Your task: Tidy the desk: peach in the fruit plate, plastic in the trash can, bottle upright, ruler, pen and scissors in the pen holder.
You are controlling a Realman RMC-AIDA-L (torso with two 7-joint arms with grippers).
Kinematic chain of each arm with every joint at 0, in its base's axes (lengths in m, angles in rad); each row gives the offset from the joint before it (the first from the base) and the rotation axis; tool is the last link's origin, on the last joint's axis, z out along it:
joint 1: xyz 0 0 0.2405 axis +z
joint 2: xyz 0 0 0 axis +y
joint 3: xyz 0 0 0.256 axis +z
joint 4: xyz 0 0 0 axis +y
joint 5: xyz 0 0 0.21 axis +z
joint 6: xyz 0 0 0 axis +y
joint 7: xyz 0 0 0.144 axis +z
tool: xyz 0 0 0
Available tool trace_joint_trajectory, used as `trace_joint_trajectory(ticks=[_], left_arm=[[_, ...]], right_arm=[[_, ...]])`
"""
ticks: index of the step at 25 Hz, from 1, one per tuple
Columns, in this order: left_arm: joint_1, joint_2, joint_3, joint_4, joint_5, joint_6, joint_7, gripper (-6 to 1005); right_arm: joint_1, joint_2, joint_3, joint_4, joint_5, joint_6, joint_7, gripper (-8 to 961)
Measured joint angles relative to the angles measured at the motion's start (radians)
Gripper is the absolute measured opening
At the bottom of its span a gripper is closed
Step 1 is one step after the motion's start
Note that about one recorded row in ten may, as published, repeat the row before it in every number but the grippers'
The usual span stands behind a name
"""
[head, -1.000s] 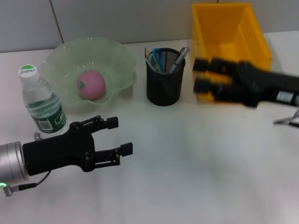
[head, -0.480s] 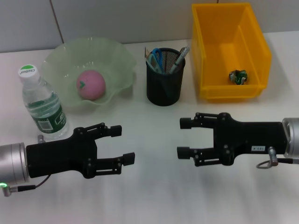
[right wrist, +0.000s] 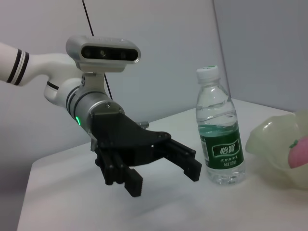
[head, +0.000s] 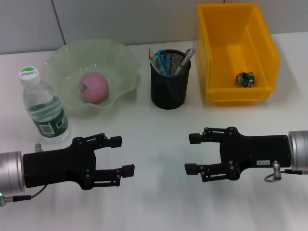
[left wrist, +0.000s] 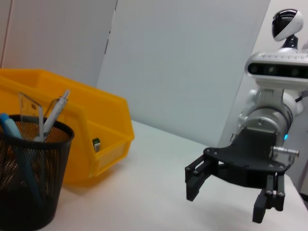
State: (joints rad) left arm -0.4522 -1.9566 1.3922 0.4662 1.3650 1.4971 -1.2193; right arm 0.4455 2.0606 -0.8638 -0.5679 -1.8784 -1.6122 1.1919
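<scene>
A pink peach [head: 93, 87] lies in the pale green fruit plate [head: 62, 60]. The water bottle [head: 44, 108] stands upright at the left, also in the right wrist view [right wrist: 219, 129]. The black mesh pen holder [head: 168, 85] holds blue-handled scissors [head: 160, 59], a pen [head: 185, 59] and a clear ruler [left wrist: 28, 107]. Crumpled plastic [head: 245, 79] lies in the yellow trash can [head: 262, 50]. My left gripper [head: 121, 156] is open over the table near the front left, nothing in it. My right gripper [head: 192, 153] is open at the front right, facing it.
The white table [head: 159, 130] stretches bare between the two grippers and the objects at the back. A grey wall [head: 120, 19] runs behind the desk.
The right arm came back from over the yellow bin to the front right, open, leaving the plastic inside. The left gripper drifted slightly down and left.
</scene>
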Motion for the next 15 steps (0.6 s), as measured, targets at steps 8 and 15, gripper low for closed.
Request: trace_joint_trajectory(ticks=[8, 15], left_arm=[[0.005, 0.005, -0.002, 0.0, 0.01, 0.0, -0.01, 862], [0.007, 0.008, -0.001, 0.0, 0.01, 0.001, -0.008, 862]], right_arm=[[-0.003, 0.009, 0.001, 0.0, 0.005, 0.013, -0.022, 809], [-0.004, 0.013, 0.002, 0.0, 0.007, 0.014, -0.027, 809]])
